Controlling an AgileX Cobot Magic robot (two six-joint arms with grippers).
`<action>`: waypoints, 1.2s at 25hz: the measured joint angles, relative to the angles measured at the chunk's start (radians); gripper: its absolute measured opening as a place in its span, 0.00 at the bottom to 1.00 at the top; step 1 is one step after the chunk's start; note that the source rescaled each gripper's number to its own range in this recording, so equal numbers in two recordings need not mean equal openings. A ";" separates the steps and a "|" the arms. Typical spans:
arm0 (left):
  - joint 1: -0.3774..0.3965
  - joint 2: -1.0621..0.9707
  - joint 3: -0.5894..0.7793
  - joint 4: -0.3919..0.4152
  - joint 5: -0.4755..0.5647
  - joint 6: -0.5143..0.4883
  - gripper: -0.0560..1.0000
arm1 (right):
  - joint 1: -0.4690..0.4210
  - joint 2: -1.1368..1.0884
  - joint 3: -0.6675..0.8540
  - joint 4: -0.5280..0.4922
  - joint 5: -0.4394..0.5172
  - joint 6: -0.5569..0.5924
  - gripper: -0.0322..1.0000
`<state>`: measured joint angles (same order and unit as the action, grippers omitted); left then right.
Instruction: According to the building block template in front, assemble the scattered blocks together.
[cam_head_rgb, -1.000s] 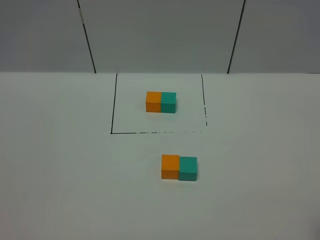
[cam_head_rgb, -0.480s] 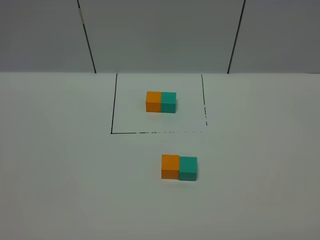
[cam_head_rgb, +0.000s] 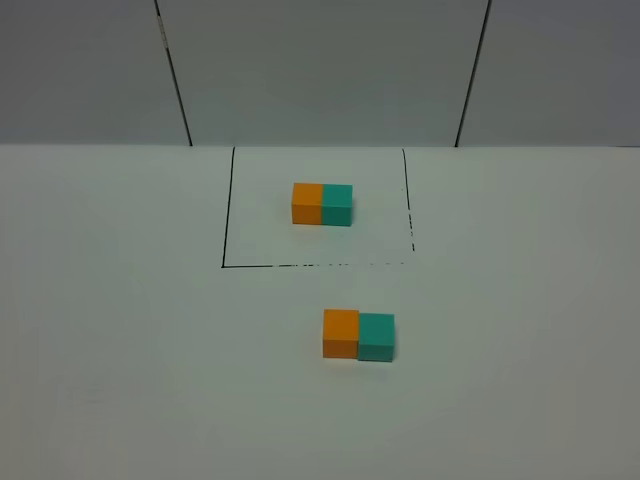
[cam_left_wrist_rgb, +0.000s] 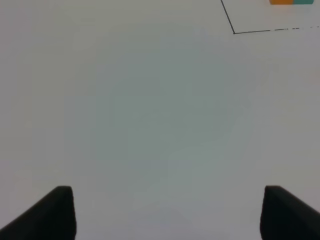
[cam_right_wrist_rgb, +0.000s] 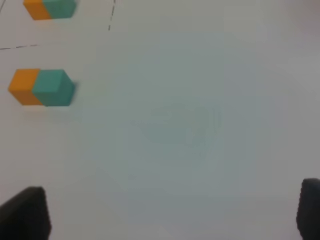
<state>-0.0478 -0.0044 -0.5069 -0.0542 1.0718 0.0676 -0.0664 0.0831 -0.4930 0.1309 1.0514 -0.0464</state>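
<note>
Fingers of both arms are seen only in the wrist views, as dark tips at the corners of each picture. On the right arm, the fingers (cam_right_wrist_rgb: 25, 212) are spread to their widest, with bare surface (cam_right_wrist_rgb: 190, 140) between the tips and nothing held or touched. On the left arm, the fingers (cam_left_wrist_rgb: 55, 212) are parted as well, though judged less wide, and nothing is gripped or touched there either. Neither arm appears in the high view.

The scattered blocks are found on the surface, in front of the drawn frame and a little right of its middle: the orange cube (cam_head_rgb: 340, 333) and the teal cube (cam_head_rgb: 376, 337) lie side by side, faces touching, the teal one set a shade nearer the camera so that the joint is not quite flush. Their long axis runs left to right, matching the building block template (cam_head_rgb: 322, 204), which sits inside the black outline (cam_head_rgb: 226, 215) with orange on the left and teal on the right.

From the right fingers, the pair is seen ahead and off to the left side of that arm, well apart from the tips. From the left fingers, only an edge of the template and a corner of the outline are caught; the loose pair is not shown at all. The right arm is therefore judged the nearer for any final nudge to square the teal cube, if one is thought needed; otherwise the assembly is judged all but done.
</note>
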 joint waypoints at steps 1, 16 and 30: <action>0.000 0.000 0.000 0.000 0.000 0.000 0.62 | 0.004 -0.001 0.000 0.000 0.000 0.000 0.99; 0.000 0.000 0.000 0.000 0.000 0.000 0.62 | 0.004 -0.081 0.000 0.000 0.000 0.003 0.94; 0.000 0.000 0.000 0.000 0.000 0.001 0.62 | 0.004 -0.090 0.000 0.002 0.000 0.008 0.83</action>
<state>-0.0478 -0.0044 -0.5069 -0.0542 1.0718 0.0683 -0.0627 -0.0068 -0.4930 0.1331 1.0514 -0.0388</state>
